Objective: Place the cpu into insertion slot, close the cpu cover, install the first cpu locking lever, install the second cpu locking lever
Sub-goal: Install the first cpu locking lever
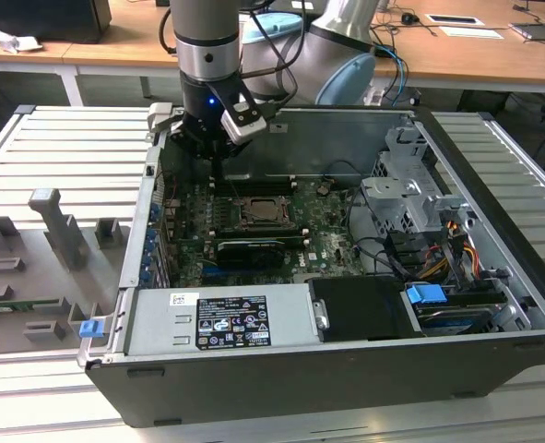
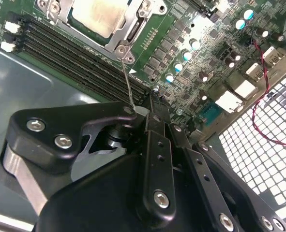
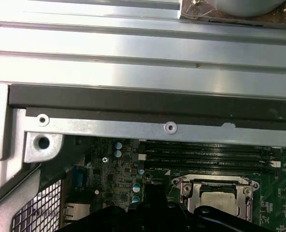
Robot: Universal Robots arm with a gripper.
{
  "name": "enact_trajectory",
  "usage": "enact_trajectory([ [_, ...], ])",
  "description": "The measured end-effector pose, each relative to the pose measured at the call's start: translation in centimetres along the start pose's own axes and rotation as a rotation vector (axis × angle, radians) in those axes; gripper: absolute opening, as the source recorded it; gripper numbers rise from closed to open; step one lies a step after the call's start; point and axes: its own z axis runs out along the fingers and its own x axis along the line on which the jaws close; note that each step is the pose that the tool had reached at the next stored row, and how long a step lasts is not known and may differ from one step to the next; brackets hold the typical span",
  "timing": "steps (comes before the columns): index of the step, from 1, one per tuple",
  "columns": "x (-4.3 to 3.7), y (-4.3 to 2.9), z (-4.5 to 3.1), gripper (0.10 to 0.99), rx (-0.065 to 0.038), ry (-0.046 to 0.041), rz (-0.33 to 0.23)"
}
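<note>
The cpu [image 2: 97, 14] lies flat in the insertion slot [image 1: 261, 214] on the green motherboard, its pale metal top showing through the window of the cpu cover [image 2: 133, 21], which is folded down over it. A thin wire locking lever [image 2: 127, 79] rises from the socket's corner up to my gripper [image 2: 142, 108], which is shut on its free end. In the exterior view my gripper [image 1: 215, 175] hangs inside the open computer case, just behind the socket. The first wrist view shows the cpu [image 3: 220, 198] under its cover [image 3: 215, 182], beside my gripper [image 3: 152, 195].
Long black memory slots [image 2: 70, 48] run beside the socket. A black card [image 1: 249, 249] lies in front of it. The power supply [image 1: 221, 318] and drive cage [image 1: 406, 198] fill the case's front and right. The case wall [image 3: 133, 125] is close behind my gripper. Red wires [image 2: 266, 72] hang nearby.
</note>
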Motion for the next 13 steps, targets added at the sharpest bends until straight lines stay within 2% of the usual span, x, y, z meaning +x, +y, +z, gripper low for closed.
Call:
enact_trajectory([
  [6, -0.35, -0.02, 0.06, 0.106, 0.0, -0.0001, 0.0],
  [13, -1.14, -0.07, 0.16, 0.106, 0.0, 0.0, 0.0],
])
